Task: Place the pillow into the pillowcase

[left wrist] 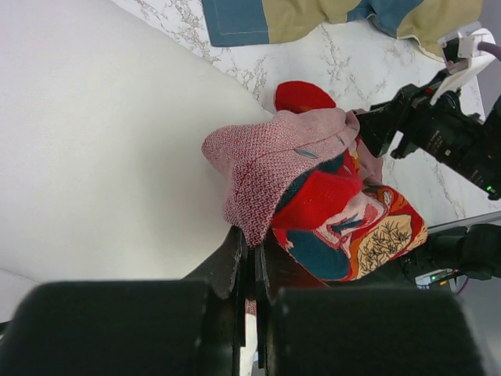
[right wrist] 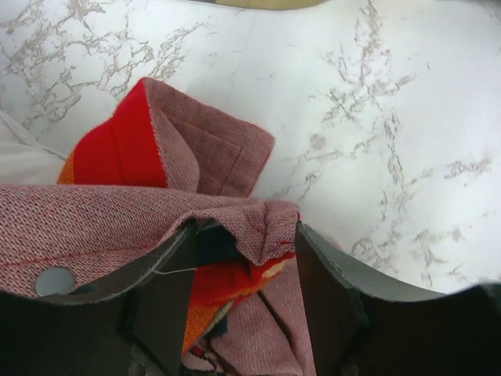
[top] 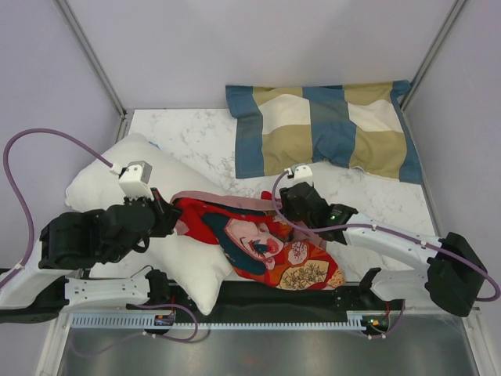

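Here the left tool [left wrist: 252,244] clamps the pillowcase [left wrist: 313,157], the right tool [right wrist: 246,239] half-open astride its hem.

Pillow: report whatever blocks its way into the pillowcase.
No foreign object. The pillowcase itself lies bunched against the pillow, pink hem folded over, mouth not spread. The left gripper pinches that hem; the right gripper straddles another fold, jaws open. The checked cloth lies apart.

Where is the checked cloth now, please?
In the top view, the checked cloth lies on the table at the back, centre to right, beyond the right gripper and the pillowcase.
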`<state>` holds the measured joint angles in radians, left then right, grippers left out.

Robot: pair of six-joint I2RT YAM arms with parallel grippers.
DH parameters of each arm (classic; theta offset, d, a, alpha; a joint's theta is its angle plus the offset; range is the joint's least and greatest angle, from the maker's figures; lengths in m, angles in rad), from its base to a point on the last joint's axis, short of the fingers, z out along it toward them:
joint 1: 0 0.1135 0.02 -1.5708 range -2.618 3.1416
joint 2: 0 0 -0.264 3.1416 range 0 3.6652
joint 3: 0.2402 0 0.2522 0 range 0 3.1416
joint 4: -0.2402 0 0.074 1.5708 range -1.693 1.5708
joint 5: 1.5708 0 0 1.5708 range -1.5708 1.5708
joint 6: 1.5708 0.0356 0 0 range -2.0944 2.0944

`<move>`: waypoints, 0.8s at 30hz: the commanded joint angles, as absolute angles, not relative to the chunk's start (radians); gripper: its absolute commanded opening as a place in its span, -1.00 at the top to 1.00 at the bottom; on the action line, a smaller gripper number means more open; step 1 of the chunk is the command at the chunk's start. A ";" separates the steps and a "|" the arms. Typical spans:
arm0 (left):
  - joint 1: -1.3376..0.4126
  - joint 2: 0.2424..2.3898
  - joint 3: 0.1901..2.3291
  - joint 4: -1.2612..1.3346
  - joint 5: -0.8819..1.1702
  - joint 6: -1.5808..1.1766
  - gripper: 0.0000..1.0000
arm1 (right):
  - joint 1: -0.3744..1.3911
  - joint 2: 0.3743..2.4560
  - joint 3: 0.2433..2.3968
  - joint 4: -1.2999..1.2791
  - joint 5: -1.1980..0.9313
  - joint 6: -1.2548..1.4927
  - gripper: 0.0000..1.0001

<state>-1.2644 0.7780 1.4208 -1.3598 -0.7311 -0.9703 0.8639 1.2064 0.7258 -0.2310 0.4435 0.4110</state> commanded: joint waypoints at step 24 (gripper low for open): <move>-1.259 0.807 1.413 -1.496 -0.739 -0.945 0.95 | 0.864 1.269 0.854 -0.342 0.150 0.144 -0.58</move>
<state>-1.2644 0.7910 1.4162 -1.3598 -0.7227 -0.9627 0.8616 1.2716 0.8101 -0.2783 0.2195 0.2008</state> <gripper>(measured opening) 0.048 0.808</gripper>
